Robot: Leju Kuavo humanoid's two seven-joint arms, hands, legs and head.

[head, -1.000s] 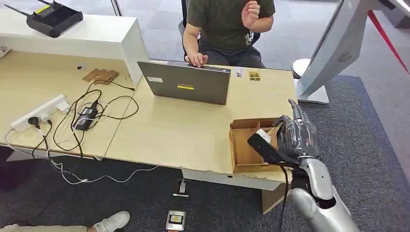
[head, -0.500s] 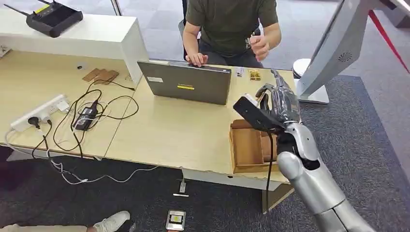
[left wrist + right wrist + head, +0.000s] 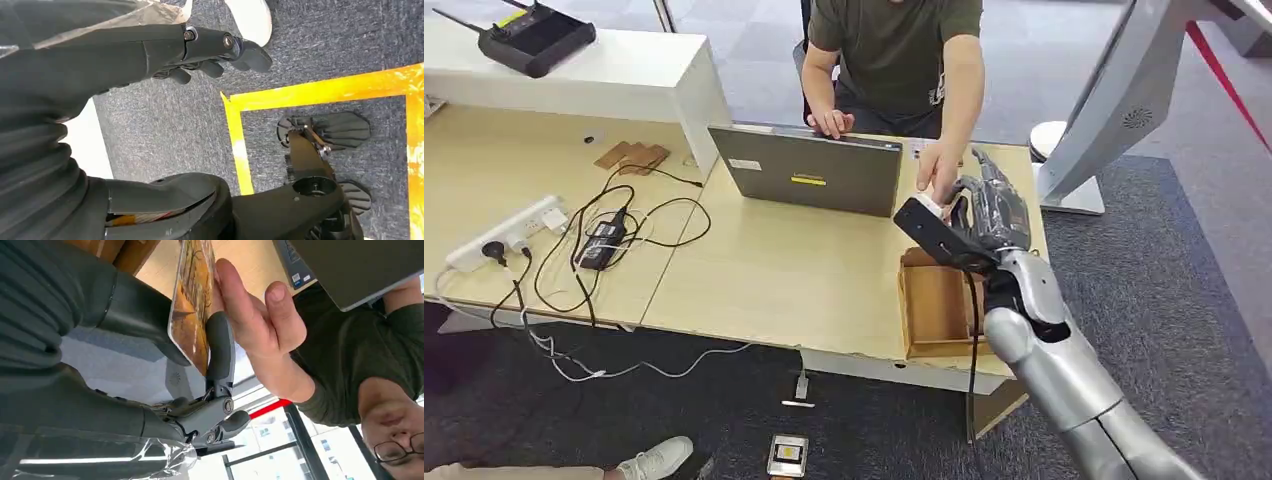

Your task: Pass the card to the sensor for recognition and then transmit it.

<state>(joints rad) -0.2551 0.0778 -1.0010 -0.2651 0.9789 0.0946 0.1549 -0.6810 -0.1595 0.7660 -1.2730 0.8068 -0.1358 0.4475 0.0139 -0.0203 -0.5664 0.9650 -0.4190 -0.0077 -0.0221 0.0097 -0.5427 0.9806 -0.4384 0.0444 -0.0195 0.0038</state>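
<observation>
My right hand [image 3: 991,215] is raised over the desk's far right part, just beyond the brown cardboard box [image 3: 934,305]. It pinches an orange picture card [image 3: 192,300] between thumb and a dark finger [image 3: 220,350]. In the head view a pale corner of the card [image 3: 934,204] shows. A person's hand [image 3: 942,165] reaches down from across the desk, and its fingers [image 3: 255,325] lie on the card's other face. My left hand [image 3: 215,47] hangs beside my body over the grey carpet, holding nothing, fingers loosely apart.
A grey laptop [image 3: 809,170] stands open in front of the seated person [image 3: 889,50]. Cables and a power strip [image 3: 509,232] lie on the desk's left part. A white kiosk stand [image 3: 1114,100] rises to the right of the desk.
My right hand has risen from the cardboard box and moved away toward the person with the card. The person's hand came down from chest height onto the card.
</observation>
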